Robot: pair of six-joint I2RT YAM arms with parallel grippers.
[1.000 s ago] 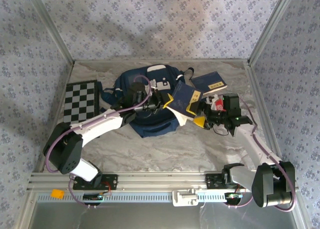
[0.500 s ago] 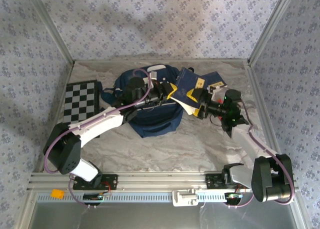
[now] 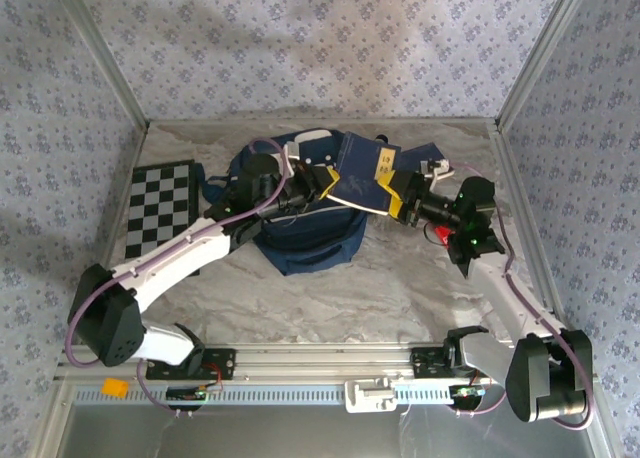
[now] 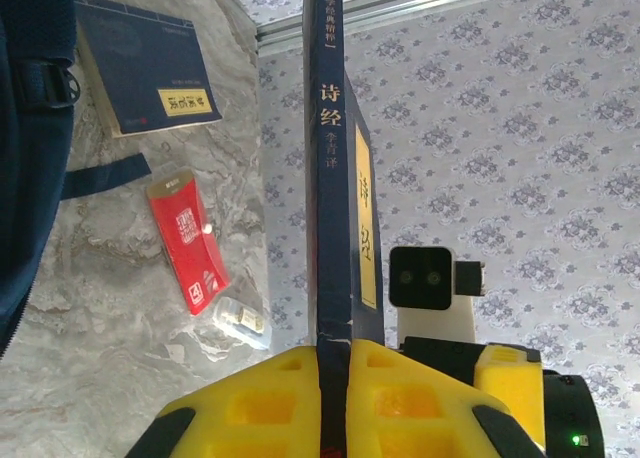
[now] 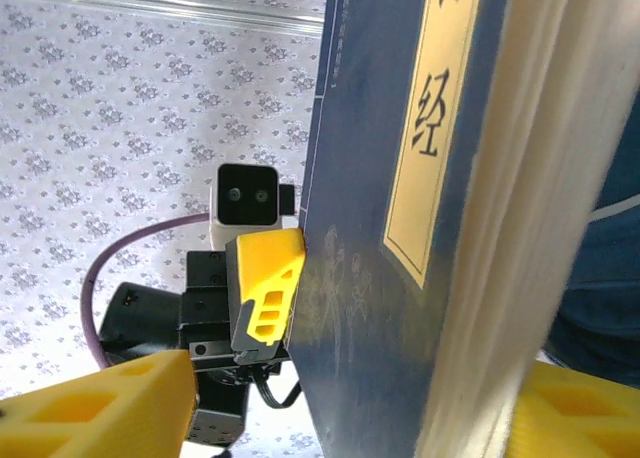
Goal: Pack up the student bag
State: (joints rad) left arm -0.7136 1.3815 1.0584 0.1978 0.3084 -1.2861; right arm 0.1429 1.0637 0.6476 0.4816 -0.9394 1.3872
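1 student bag (image 3: 305, 248). L fingers (image 4: 270, 398) clamp held book (image 3: 362, 170), R fingers (image 5: 100, 408) spread; 2nd book (image 3: 425, 160) on table (image 3: 300, 303).

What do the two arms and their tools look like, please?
Both the left arm and right arm have white links, black joints and a purple cable alongside. The left tool and right tool have blocky yellow fingers with recessed pockets.

Books number two: the held blue book (image 3: 362, 168) and the flat blue book (image 3: 428, 159). There is one student bag (image 3: 300, 240), one checkerboard (image 3: 160, 206), one red packet (image 4: 188, 240) and one small clear packet (image 4: 240, 320).
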